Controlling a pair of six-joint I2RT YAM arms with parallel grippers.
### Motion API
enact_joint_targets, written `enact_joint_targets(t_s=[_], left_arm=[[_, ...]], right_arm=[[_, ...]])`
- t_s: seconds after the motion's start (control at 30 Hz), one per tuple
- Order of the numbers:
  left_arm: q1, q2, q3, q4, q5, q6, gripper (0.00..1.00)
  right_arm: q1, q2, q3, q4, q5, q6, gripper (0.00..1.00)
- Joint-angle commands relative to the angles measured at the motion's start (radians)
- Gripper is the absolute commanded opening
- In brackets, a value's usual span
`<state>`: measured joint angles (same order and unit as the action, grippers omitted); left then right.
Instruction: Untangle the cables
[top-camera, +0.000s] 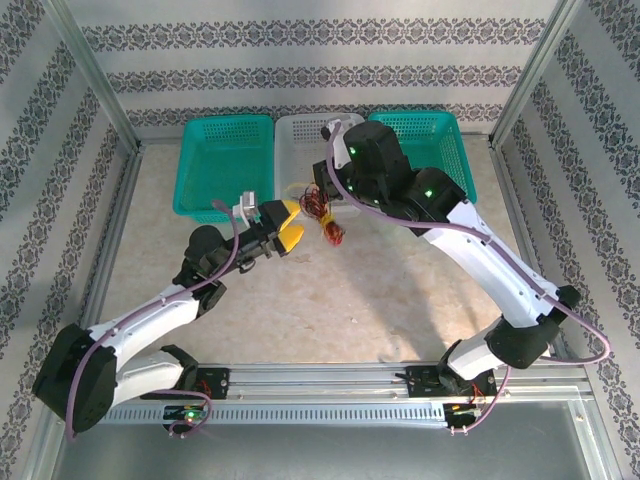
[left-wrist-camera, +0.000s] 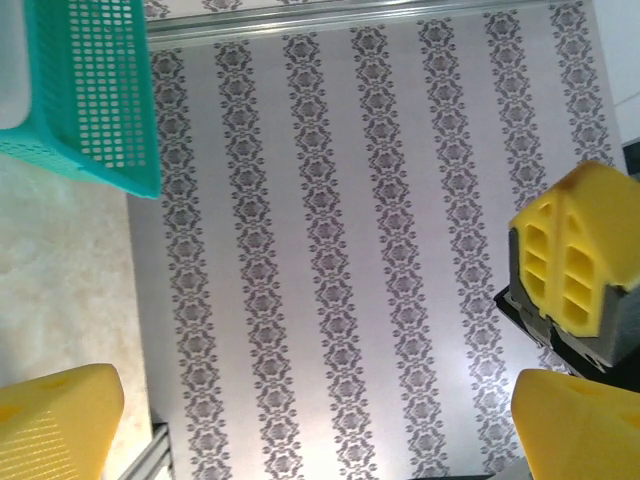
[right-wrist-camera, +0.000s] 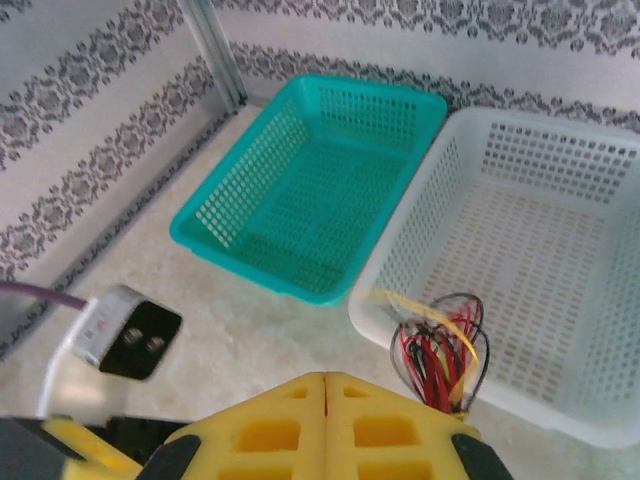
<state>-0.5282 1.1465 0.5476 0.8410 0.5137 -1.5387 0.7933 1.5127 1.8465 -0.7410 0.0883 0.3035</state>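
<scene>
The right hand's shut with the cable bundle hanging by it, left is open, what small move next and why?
Probably ease the open left hand toward the dangling cables and close on a loose loop. The shut right hand seems to hold the tangled bundle up by the white basket, so a second grip could tease it apart.

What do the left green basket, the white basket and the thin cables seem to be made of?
The left green basket: likely moulded plastic, glossy, with a regular grid of holes. The white basket: probably the same plastic, more translucent. The cables: thin wires in red, yellow and black smooth sleeves, likely plastic insulation; the core is hidden.
</scene>
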Motion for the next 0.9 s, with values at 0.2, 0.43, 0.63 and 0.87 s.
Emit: enact_joint_targets(t_s=[0.2, 0.43, 0.63, 0.87], left_arm=[[-0.003, 0.039, -0.058, 0.077, -0.212, -0.078, 1.00], [0.014, -0.130, 0.067, -0.691, -0.159, 0.324, 0.99], [0.030, -0.137, 0.080, -0.957, -0.192, 0.424, 0.99], [0.056, -0.161, 0.051, -1.017, -0.199, 0.408, 0.95]], right_arm=[[-0.011, 0.035, 0.040, 0.001, 0.050, 0.044, 0.00], [-0.013, -0.180, -0.455, 0.035, 0.220, 0.131, 0.71], [-0.059, -0.156, -0.642, -0.054, -0.090, 0.148, 0.71], [0.034, 0.146, -0.463, -0.209, -0.003, -0.007, 0.72]])
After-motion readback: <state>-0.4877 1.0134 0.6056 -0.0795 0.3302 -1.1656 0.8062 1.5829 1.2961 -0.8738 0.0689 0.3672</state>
